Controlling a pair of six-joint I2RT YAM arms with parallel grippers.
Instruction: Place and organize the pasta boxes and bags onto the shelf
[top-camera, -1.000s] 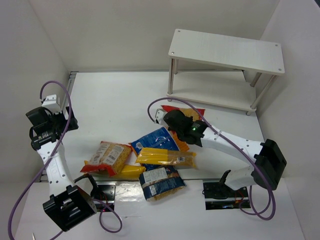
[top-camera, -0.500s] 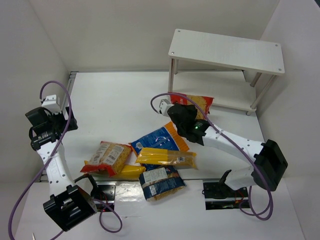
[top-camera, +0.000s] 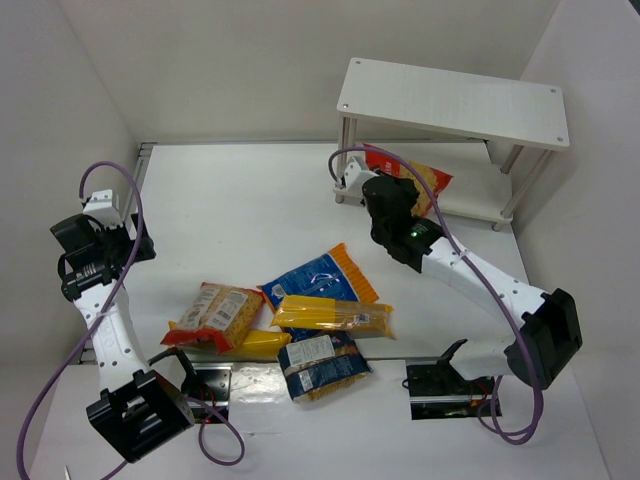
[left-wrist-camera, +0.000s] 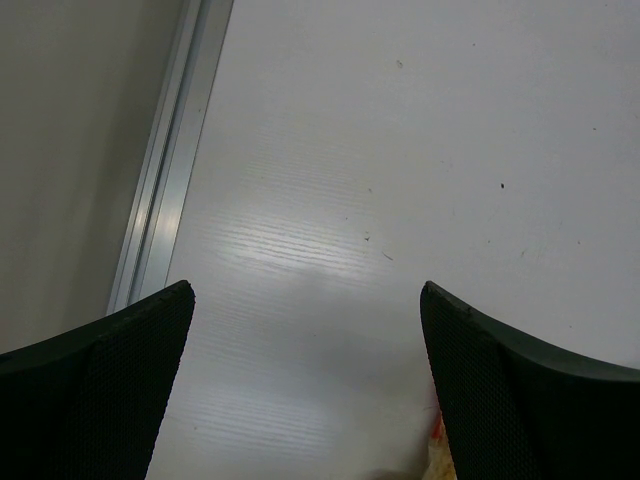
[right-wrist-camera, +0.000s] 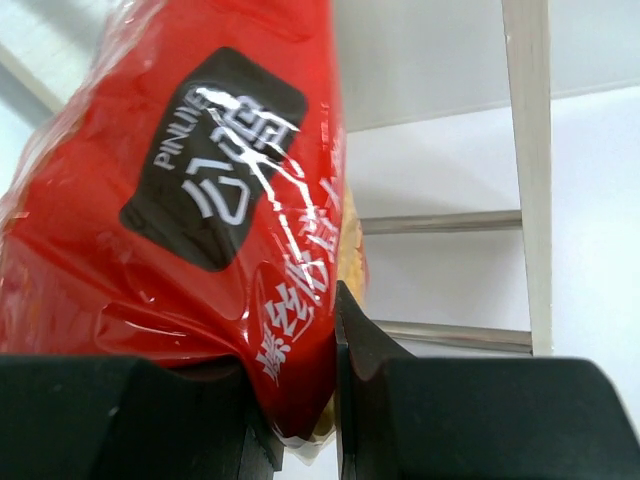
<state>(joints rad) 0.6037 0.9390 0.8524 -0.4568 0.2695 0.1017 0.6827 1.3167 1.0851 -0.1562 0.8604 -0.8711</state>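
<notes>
My right gripper (top-camera: 400, 200) is shut on a red pasta bag (top-camera: 420, 180) and holds it off the table, just in front of the white shelf (top-camera: 455, 100), well above its lower board (top-camera: 470, 205). In the right wrist view the red bag (right-wrist-camera: 200, 230) fills the left, pinched between my fingers (right-wrist-camera: 360, 350). A blue bag (top-camera: 318, 280), a long yellow spaghetti pack (top-camera: 335, 316), a red-and-white bag (top-camera: 215, 315), a plain yellow pack (top-camera: 255, 344) and a dark blue bag with white label (top-camera: 322, 364) lie in a heap near the front. My left gripper (left-wrist-camera: 305, 385) is open and empty over bare table.
White walls close in the table on the left, back and right. The shelf legs (right-wrist-camera: 525, 170) and lower rails stand close behind the held bag. A metal strip (left-wrist-camera: 165, 180) runs along the table's left edge. Two base plates (top-camera: 445, 385) sit at the near edge.
My right gripper has lifted the red bag off the table and carried it back and to the right, up to the shelf front. The left arm has not moved.
</notes>
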